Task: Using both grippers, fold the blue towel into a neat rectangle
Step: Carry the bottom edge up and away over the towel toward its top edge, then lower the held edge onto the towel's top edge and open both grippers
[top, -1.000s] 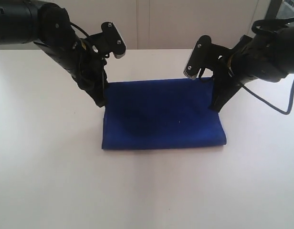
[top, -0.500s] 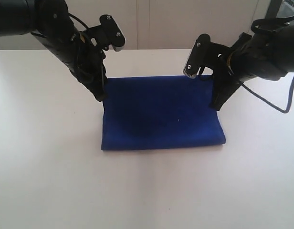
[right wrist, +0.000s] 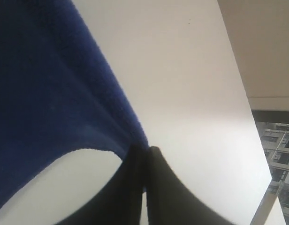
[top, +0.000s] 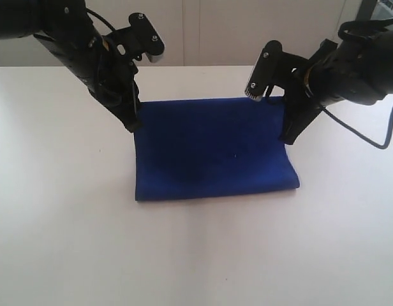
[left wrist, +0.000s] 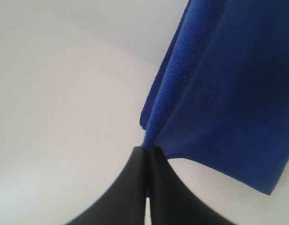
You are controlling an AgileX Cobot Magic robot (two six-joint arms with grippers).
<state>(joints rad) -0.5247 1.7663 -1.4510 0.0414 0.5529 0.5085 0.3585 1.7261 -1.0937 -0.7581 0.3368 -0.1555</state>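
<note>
The blue towel [top: 212, 150] lies doubled on the white table [top: 196, 255], its folded edge toward the front. My left gripper [top: 134, 127] is shut on the towel's far left corner and holds it raised off the table. My right gripper [top: 286, 139] is shut on the far right corner in the same way. Up close, in the left wrist view, the towel [left wrist: 219, 93] runs into the closed left gripper [left wrist: 148, 150]. In the right wrist view the towel [right wrist: 50, 93] is pinched by the closed right gripper [right wrist: 145, 150], and its top layer hangs above the table.
The white table's far edge [top: 196, 65] meets a pale wall behind. A black cable [top: 369, 137] loops from the right arm over the table. The table's edge [right wrist: 238, 79] and a window beyond show in the right wrist view.
Both grippers have moved toward the far side of the table and slightly up, drawing the towel's top layer back with them. The towel's far edge has shifted away and the cloth is more taut.
</note>
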